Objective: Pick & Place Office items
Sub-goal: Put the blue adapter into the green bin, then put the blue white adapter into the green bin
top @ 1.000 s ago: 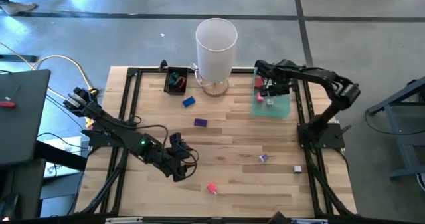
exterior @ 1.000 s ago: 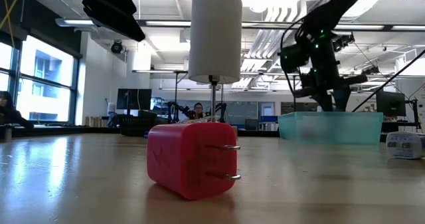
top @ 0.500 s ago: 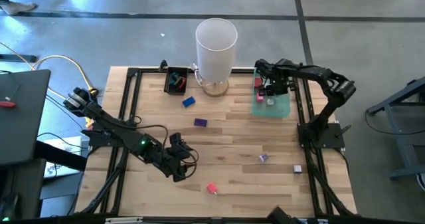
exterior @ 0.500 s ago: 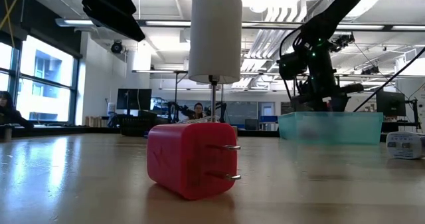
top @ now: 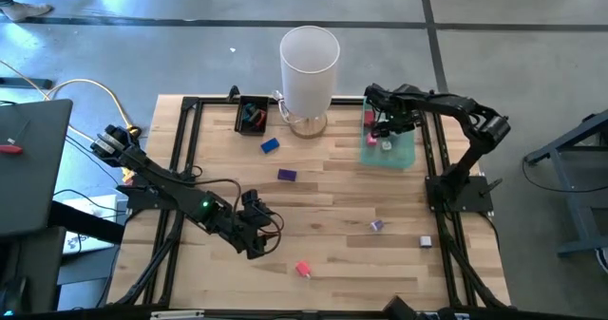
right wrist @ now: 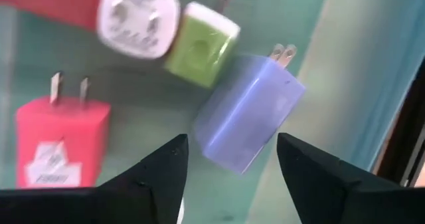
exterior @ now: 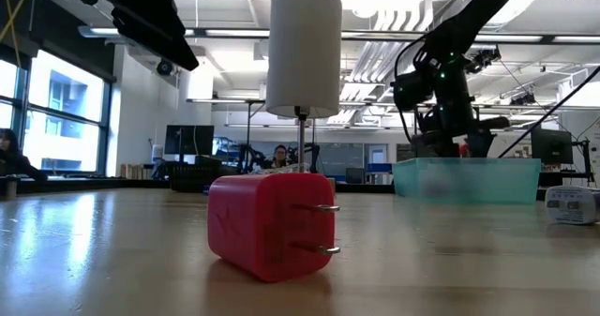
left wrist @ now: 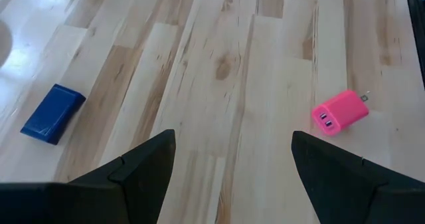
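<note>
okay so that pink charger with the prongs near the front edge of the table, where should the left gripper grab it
Grip the pink charger across its two flat long sides, coming straight down from above. It lies flat on the table, prongs out one end, USB ports on the other. The left gripper hangs open above the table.

A red plug block (exterior: 267, 225) (prongs pointing right) sits before the white cylinder (exterior: 304, 50).

We've got little plug blocks scattered over the tabletop: a pink one (top: 303, 269) near the front edge, prongs sideways, plus blue (top: 270, 146) and purple (top: 286, 176) ones mid-table. Two small ones (top: 377, 226) (top: 425, 241) sit toward the right edge, and a periwinkle charger (right wrist: 249, 113) lies flat beside red (right wrist: 61, 141), green (right wrist: 200, 45) and white (right wrist: 137, 20) ones.
</note>
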`<state>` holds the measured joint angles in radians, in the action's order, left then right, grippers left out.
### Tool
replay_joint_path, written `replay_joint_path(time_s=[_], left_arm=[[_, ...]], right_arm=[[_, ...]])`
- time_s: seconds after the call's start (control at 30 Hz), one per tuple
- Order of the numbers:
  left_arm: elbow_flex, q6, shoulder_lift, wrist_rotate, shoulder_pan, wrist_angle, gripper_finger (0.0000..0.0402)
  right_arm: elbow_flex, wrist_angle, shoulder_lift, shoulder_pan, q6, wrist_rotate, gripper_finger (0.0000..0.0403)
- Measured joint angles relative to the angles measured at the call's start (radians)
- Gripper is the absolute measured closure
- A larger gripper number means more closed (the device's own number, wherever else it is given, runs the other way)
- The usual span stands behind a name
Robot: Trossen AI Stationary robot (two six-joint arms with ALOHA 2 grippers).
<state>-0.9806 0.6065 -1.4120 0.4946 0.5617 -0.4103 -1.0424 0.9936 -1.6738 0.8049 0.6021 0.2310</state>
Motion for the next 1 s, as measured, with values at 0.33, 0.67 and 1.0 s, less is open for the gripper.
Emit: replay_joint_path(time_s=[0.33,0.67,1.0], left_arm=[[0.000,0.000,0.000,0.000,0.000,0.000,0.0108],[0.000,0.000,0.000,0.000,0.000,0.000,0.0108],[0.000,0.039,0.000,-0.001,0.014,0.000,0.0108]], right_arm=[[0.000,0.003,0.198,-0.100,-0.074,0.177,0.0188],[0.000,0.000,0.421,-0.402,-0.121,0.018,0.0188],[0.000,-0.031,0.426,-0.732,0.055,-0.212,0.0188]])
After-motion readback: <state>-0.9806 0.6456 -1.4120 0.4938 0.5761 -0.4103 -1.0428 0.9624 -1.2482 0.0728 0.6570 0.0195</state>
